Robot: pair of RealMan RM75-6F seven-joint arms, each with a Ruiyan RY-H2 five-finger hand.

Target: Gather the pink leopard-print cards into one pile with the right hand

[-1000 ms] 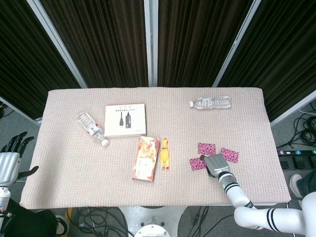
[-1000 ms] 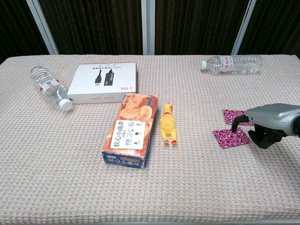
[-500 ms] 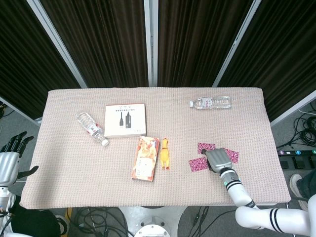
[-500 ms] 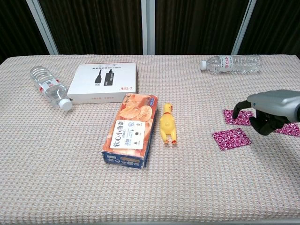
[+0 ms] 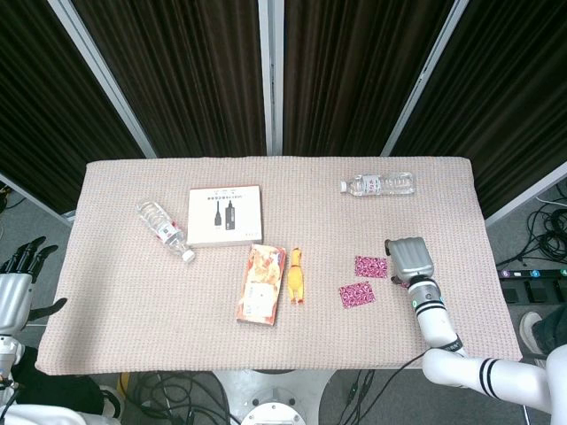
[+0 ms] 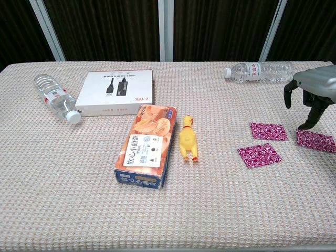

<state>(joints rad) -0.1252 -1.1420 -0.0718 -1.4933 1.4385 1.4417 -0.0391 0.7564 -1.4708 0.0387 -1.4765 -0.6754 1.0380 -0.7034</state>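
While the three pink leopard-print cards lie flat and apart toward the desk's right edge, none overlaps another: far card (image 6: 269,131), near card (image 6: 259,155), rightmost card (image 6: 316,140).

Right hand (image 6: 311,90): raised above the rightmost card, fingers (image 6: 310,116) spread and pointing down, holding nothing; one fingertip hangs just over that card's far edge, contact uncertain.

Left hand (image 5: 14,290): off the desk's left edge, fingers apart, idle.

Other stock: yellow rubber chicken (image 6: 188,139) and orange snack box (image 6: 147,144) mid-desk; white box (image 6: 116,92) and bottle (image 6: 55,97) toward the far left; second bottle (image 6: 258,71) at the far right.

Risk, judged: thin cards on the woven cloth (image 6: 63,199) may snag or curl under a pushing fingertip, or slide off the right edge.
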